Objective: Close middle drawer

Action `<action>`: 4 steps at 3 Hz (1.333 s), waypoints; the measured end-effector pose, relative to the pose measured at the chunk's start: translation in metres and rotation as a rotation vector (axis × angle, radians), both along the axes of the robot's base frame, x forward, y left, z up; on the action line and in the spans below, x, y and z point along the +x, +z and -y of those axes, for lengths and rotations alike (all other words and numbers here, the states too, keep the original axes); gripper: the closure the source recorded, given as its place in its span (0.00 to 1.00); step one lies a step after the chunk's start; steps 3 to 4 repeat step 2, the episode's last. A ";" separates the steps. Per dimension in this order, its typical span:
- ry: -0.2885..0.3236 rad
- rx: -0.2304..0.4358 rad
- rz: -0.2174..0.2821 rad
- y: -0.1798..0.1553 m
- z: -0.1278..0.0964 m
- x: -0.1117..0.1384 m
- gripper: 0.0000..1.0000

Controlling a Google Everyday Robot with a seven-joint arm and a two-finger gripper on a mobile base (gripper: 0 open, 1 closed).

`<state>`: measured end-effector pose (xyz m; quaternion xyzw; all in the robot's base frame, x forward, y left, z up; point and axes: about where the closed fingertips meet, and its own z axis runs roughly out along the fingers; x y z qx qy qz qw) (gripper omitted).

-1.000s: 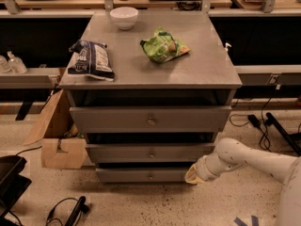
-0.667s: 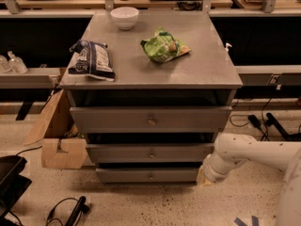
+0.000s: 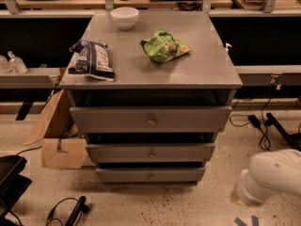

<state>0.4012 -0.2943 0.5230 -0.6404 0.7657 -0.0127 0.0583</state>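
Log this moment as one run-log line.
task: close middle drawer | gripper: low, right of cabinet, not touching it | cabinet top: white bowl, green bag, dark bag

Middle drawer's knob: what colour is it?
Brass knob, camera view; tool sits lower right.

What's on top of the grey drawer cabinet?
A white round bowl, a dark snack bag and a green snack bag. Whatever lies under the bags is covered. The gripper is at the lower right.
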 end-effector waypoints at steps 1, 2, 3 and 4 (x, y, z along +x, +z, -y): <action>-0.202 -0.016 0.246 0.057 0.047 -0.043 0.97; -0.186 -0.013 0.264 0.059 0.043 -0.032 0.74; -0.186 -0.013 0.264 0.059 0.043 -0.032 0.74; -0.186 -0.013 0.264 0.059 0.043 -0.032 0.74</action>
